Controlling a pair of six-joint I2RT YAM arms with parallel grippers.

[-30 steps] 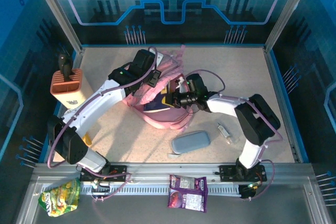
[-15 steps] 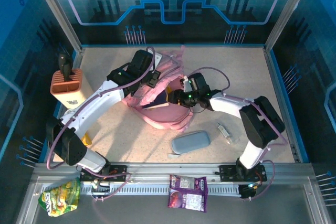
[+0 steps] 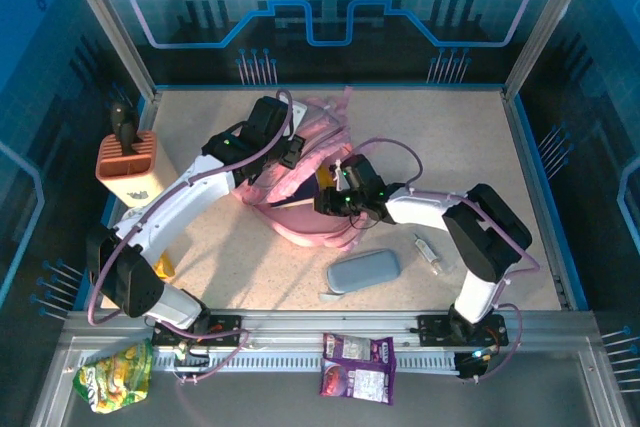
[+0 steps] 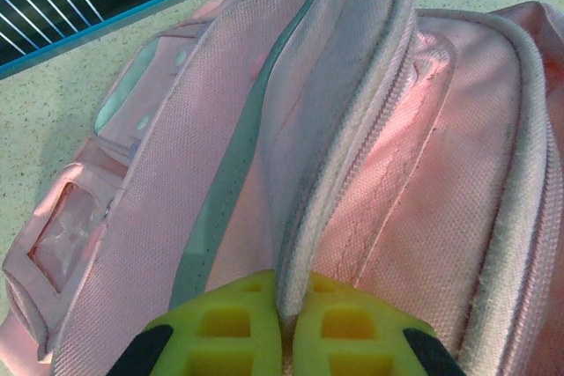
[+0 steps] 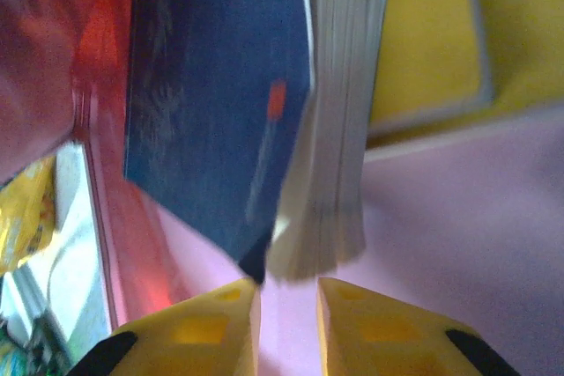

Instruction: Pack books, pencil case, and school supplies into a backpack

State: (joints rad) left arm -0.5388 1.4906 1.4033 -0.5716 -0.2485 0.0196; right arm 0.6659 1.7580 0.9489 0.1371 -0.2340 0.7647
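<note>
The pink backpack (image 3: 306, 230) lies open at mid-table. My left gripper (image 3: 287, 154) is shut on its grey zip rim (image 4: 344, 147) and holds that edge up; its tips (image 4: 288, 305) pinch the rim. Inside the opening is my right gripper (image 3: 326, 199), its jaws (image 5: 288, 305) a little apart with nothing between them. The navy book (image 5: 211, 103) stands just past its tips, pages fanned, and the yellow book (image 5: 432, 33) is behind it. The grey-blue pencil case (image 3: 362, 270) and the small clear tube (image 3: 428, 250) lie on the table to the near right.
An orange-and-cream block holder (image 3: 128, 162) stands at the left edge. A green snack bag (image 3: 115, 375) and a purple snack packet (image 3: 358, 367) lie on the metal rail in front. Glass walls close in the table on three sides.
The right gripper opened off the navy book and moved down, deeper into the backpack. The left gripper kept its hold on the rim.
</note>
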